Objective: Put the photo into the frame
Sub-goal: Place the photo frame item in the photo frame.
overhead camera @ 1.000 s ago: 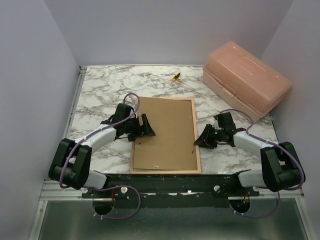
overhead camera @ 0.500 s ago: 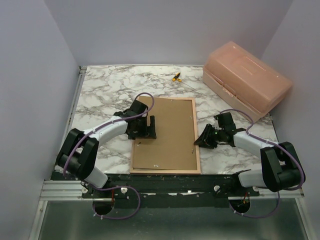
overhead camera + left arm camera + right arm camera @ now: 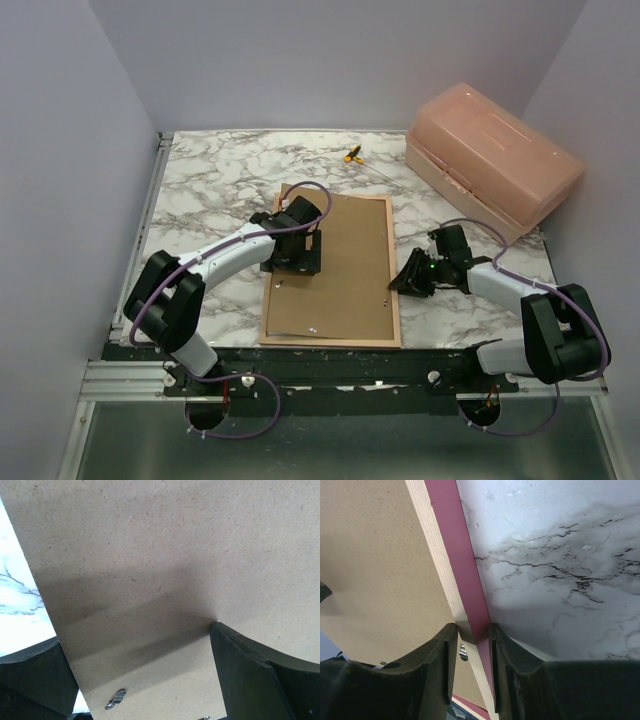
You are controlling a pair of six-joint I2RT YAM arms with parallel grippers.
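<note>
The frame (image 3: 394,270) lies face down in the middle of the table, wood-coloured back up, with the brown backing board (image 3: 345,275) lying in it. My left gripper (image 3: 293,255) is open over the board's left part; in the left wrist view its jaws stand wide apart (image 3: 135,635) with bare board (image 3: 150,540) between them and a metal tab (image 3: 116,698) below. My right gripper (image 3: 405,283) is shut on the frame's right edge, whose pink and wood rim (image 3: 455,555) runs between the jaws (image 3: 472,630). The photo is hidden.
A salmon plastic box (image 3: 495,160) stands at the back right. A small yellow and black item (image 3: 352,154) lies at the back middle. Marble table (image 3: 200,190) shows to the left and behind the frame. Grey walls enclose the table.
My left gripper has turned nearly in place over the backing board's left part. The right gripper has stayed on the frame's right edge.
</note>
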